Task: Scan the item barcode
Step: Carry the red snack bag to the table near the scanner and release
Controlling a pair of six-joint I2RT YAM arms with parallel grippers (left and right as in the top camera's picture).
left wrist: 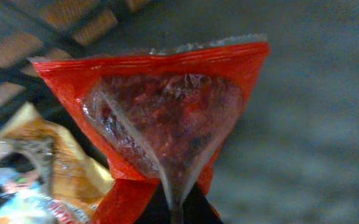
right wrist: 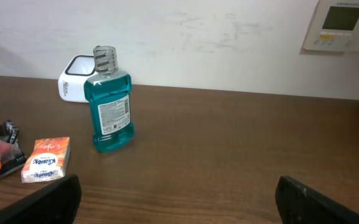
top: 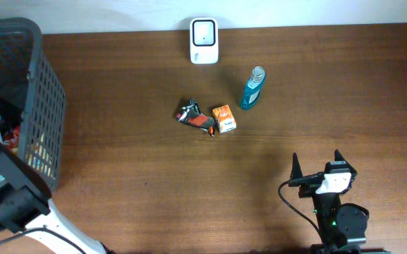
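Pinching the red packet (left wrist: pixel 167 106) at the bottom of its wrist view, the left gripper (left wrist: pixel 176 206) is closed inside the basket (top: pixel 44 92) at the overhead's left edge, so only the pick looks done; carrying it to the white scanner (top: pixel 204 40) at top centre remains, right gripper (top: pixel 317 166) gaping empty.

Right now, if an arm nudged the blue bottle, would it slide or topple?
Nudged near the cap, the bottle likely topples: it stands upright, tall on a narrow base. It looks nearly full of liquid, so probably heavy for its size and steadier pushed low. The smooth plastic may be slippery to grip.
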